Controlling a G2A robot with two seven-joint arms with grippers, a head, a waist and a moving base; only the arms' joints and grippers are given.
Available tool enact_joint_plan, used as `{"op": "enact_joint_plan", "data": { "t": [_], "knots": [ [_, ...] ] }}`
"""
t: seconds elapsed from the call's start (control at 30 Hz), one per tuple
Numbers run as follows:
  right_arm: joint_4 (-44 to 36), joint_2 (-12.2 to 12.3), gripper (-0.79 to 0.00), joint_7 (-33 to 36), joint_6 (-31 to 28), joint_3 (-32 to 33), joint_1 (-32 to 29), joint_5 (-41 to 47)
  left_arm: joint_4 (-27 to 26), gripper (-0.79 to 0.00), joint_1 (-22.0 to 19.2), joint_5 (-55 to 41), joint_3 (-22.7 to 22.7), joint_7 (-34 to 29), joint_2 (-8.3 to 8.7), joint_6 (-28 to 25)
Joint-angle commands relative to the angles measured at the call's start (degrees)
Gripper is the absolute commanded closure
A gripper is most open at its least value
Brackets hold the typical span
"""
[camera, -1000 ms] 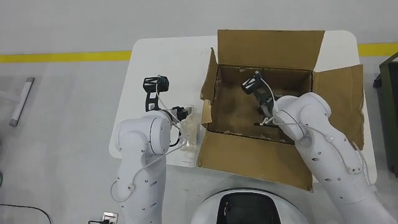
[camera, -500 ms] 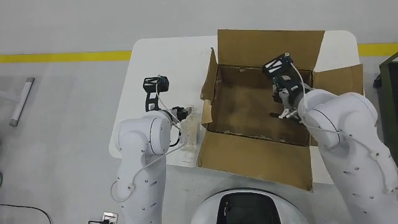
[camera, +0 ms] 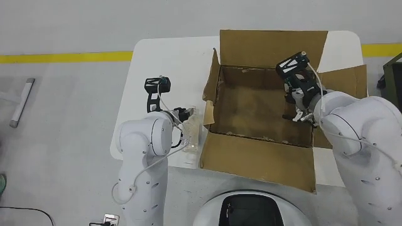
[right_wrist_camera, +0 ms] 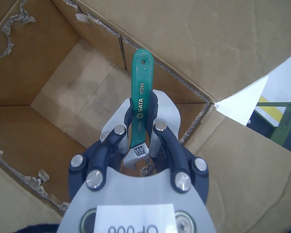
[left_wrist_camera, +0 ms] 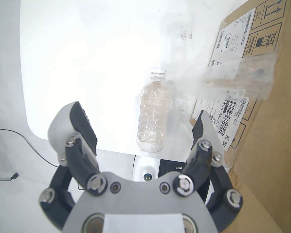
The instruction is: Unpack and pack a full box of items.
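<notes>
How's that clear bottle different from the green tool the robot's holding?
The bottle is clear plastic; the wrench has a green handle and metal head. The bottle rests free on the table beside the box; the wrench is clamped in the right gripper above the open box. Neither lies in the box.

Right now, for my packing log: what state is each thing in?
box: open, flaps spread, floor bare where visible.
wrench: gripped in the right hand, over the box.
right hand: shut on the wrench.
left hand: open, empty.
bottle: capped, on the table beside the box.
</notes>
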Motion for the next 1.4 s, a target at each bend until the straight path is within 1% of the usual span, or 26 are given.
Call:
{"op": "enact_joint_plan", "data": {
  "t": [0.0,0.07,0.13,0.3,0.4,0.6,0.77,0.87,1.1,1.17,1.23,1.37],
  "knots": [
    [0.0,0.0,0.0,0.0,0.0,0.0,0.0,0.0,0.0,-0.785,0.0,0.0,0.0,0.0,0.0,0.0],
    [0.0,0.0,0.0,0.0,0.0,0.0,0.0,0.0,0.0,-0.785,0.0,0.0,0.0,0.0,0.0,0.0],
    [0.4,0.0,0.0,-2.9,1.0,0.4,-1.2,0.4,0.0,-0.785,0.0,0.0,0.0,0.0,0.0,0.0],
    [-2.0,-0.1,0.0,-6.1,5.5,3.7,-1.0,6.2,0.0,-0.785,0.0,0.0,0.0,0.0,0.0,0.0],
    [-4.0,-0.1,0.0,-7.8,9.6,7.3,-0.5,11.7,0.0,-0.785,0.0,0.0,0.0,0.0,0.0,0.0],
    [-8.5,0.1,0.0,-9.4,15.4,17.0,0.1,23.3,0.0,-0.785,0.0,0.0,0.0,0.0,0.0,0.0],
    [-10.6,0.6,0.0,-9.6,17.1,26.7,0.0,31.7,0.0,-0.785,0.0,0.0,0.0,0.0,0.0,0.0],
    [-11.2,1.1,0.0,-9.4,17.2,31.7,-0.7,34.6,0.0,-0.785,0.0,0.0,0.0,0.0,0.0,0.0],
    [-12.4,2.3,0.0,-9.3,17.3,42.2,-3.3,37.0,0.0,-0.785,0.0,0.0,0.0,0.0,0.0,0.0],
    [-12.6,2.8,0.0,-8.2,17.2,45.0,-4.6,34.4,0.0,-0.785,0.0,0.0,0.0,0.0,0.0,0.0],
    [-13.1,3.3,0.0,-7.0,16.9,46.7,-5.4,32.3,0.0,-0.785,0.0,0.0,0.0,0.0,0.0,0.0],
    [-12.5,4.1,0.0,-5.1,16.2,48.8,-7.0,31.0,0.0,-0.785,0.0,0.0,0.0,0.0,0.0,0.0]
  ]
}}
